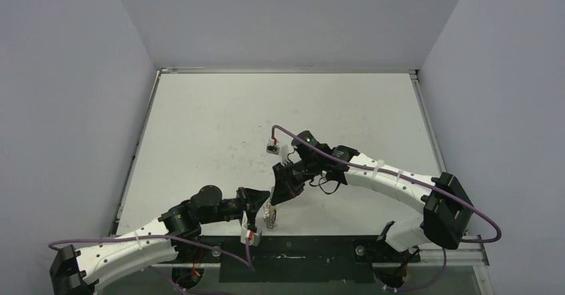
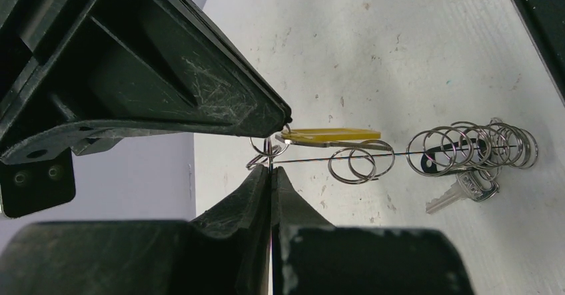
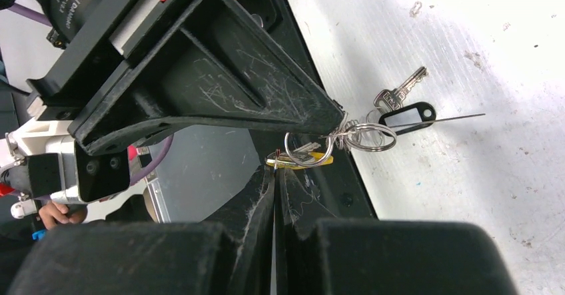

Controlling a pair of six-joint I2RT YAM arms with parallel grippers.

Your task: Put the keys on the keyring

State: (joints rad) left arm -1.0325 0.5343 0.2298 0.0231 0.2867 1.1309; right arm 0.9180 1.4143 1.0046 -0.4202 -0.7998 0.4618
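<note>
**Left tool** (image 2: 272,170): fingers pressed together, no gap at the tips. A thin straight metal line comes out of the seam between them and runs toward 3 o'clock in the left wrist view. I read it as the keyring (image 2: 313,159) seen edge-on, so this tool is clamped on it.

**Right tool** (image 3: 274,170): fingers together as well. In the left wrist view it comes in from 10 o'clock and its tip sits just above the left tool's tip. The near end of the yellow tag (image 2: 331,134) lies right at that tip. I cannot tell whether the tag is pinched or only touching.

**Outward along the keyring, left wrist view:**
- The yellow tag lies just above the line and parallel to it.
- Next, toward 3 o'clock, a pair of split rings (image 2: 360,163) crosses the line.
- Farther out at 3 o'clock, a dense bunch of rings (image 2: 473,145) sits over the line.
- A silver key (image 2: 456,194) lies at 6 o'clock of that bunch.
- The right wrist view shows a black tag (image 3: 408,115) with a pale window beside that key.

I cannot tell whether the far end rests on the tabletop (image 2: 400,42).

**Top view:** both tools meet near the 6 o'clock edge of the tabletop, with the metal cluster just below them.
</note>
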